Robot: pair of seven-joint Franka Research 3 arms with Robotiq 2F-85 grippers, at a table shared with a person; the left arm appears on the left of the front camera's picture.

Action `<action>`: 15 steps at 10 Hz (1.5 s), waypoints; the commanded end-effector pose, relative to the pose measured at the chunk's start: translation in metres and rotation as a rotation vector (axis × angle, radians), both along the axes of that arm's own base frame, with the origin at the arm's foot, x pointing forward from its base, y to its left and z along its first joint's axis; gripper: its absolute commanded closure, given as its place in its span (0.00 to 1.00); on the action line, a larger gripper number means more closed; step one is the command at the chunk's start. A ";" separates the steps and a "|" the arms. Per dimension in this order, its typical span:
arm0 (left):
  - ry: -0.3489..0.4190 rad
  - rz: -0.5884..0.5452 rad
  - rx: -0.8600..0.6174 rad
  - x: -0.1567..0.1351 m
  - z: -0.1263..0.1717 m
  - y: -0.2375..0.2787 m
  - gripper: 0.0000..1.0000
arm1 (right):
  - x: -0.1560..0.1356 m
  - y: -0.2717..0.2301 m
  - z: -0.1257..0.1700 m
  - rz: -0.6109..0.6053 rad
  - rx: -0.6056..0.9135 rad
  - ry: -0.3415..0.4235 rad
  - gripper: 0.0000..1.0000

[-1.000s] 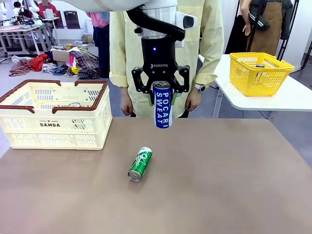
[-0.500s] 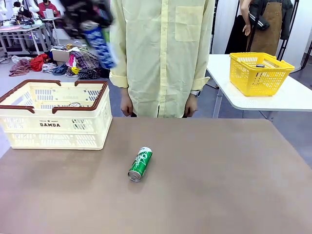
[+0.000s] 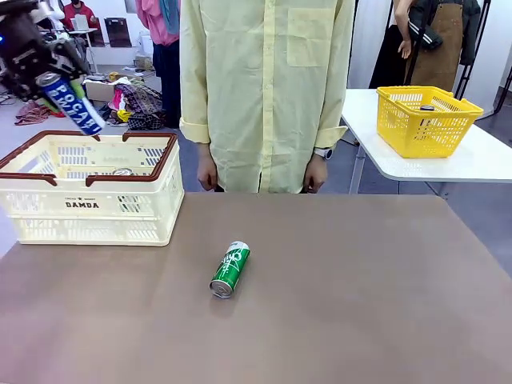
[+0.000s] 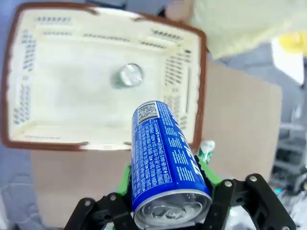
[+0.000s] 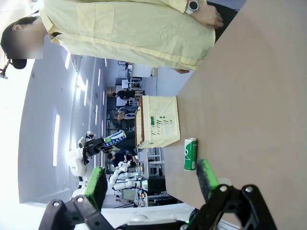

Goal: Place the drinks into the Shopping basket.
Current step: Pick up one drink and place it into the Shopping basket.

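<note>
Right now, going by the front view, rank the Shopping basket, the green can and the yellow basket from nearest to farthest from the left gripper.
1. Shopping basket: at the left, just below the left gripper and its blue can.
2. Green can: lying on its side in the middle of the brown table.
3. Yellow basket: far right, on the white side table.

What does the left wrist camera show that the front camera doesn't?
Left wrist view adds: the Shopping basket's floor from above and the QR code on the blue can. Front view adds: the DAMDA print on the basket's side and the person's wristwatch. Both: the left arm's fingers shut on the blue can raised near the basket, a can standing inside, the green can on the table.
</note>
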State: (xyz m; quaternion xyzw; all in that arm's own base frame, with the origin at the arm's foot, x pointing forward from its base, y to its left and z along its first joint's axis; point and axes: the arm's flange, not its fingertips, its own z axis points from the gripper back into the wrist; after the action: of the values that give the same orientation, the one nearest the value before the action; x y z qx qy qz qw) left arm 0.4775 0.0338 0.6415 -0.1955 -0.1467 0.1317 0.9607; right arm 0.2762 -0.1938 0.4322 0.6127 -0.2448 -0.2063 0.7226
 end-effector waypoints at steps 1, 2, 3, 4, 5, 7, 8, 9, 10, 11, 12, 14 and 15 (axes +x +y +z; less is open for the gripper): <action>-0.056 0.461 -0.172 -0.017 0.025 0.023 1.00 | 0.004 0.000 0.003 -0.005 0.006 -0.029 0.00; 0.000 0.000 0.000 0.000 0.000 0.000 1.00 | 0.004 0.000 0.003 -0.005 0.006 -0.029 0.00; 0.000 0.000 0.000 0.000 0.000 0.000 1.00 | 0.004 0.000 0.003 -0.005 0.006 -0.029 0.00; 0.000 0.000 0.000 0.000 0.000 0.000 1.00 | 0.004 0.000 0.003 -0.005 0.006 -0.029 0.00; 0.000 0.000 0.000 0.000 0.000 0.000 1.00 | 0.004 0.000 0.003 -0.005 0.006 -0.029 0.00; 0.062 -0.018 0.099 0.036 -0.009 0.005 1.00 | 0.004 0.000 0.003 -0.005 0.006 -0.029 0.00; 0.118 -0.087 0.222 0.069 -0.021 0.017 1.00 | 0.004 0.000 0.003 -0.005 0.006 -0.029 0.00; 0.138 -0.106 0.271 0.087 -0.033 0.029 1.00 | 0.004 0.000 0.003 -0.005 0.006 -0.029 0.00; 0.144 -0.145 0.285 0.095 -0.043 0.035 1.00 | 0.004 0.000 0.003 -0.005 0.006 -0.029 0.00; 0.167 -0.176 0.316 0.103 -0.055 0.039 1.00 | 0.004 0.000 0.003 -0.005 0.006 -0.029 0.00; 0.207 -0.225 0.320 0.117 -0.074 0.042 1.00 | 0.004 0.000 0.003 -0.005 0.006 -0.029 0.00; 0.292 -0.309 0.320 0.147 -0.116 0.044 1.00 | 0.004 0.000 0.003 -0.005 0.006 -0.029 0.00; 0.314 -0.322 0.333 0.149 -0.129 0.039 1.00 | 0.004 0.000 0.003 -0.005 0.006 -0.029 0.00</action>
State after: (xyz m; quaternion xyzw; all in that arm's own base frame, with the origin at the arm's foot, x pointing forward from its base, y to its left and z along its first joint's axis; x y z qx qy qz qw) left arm 0.6191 0.0715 0.5010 -0.0438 0.0073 -0.0033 0.9990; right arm 0.2763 -0.1937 0.4323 0.6128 -0.2448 -0.2061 0.7226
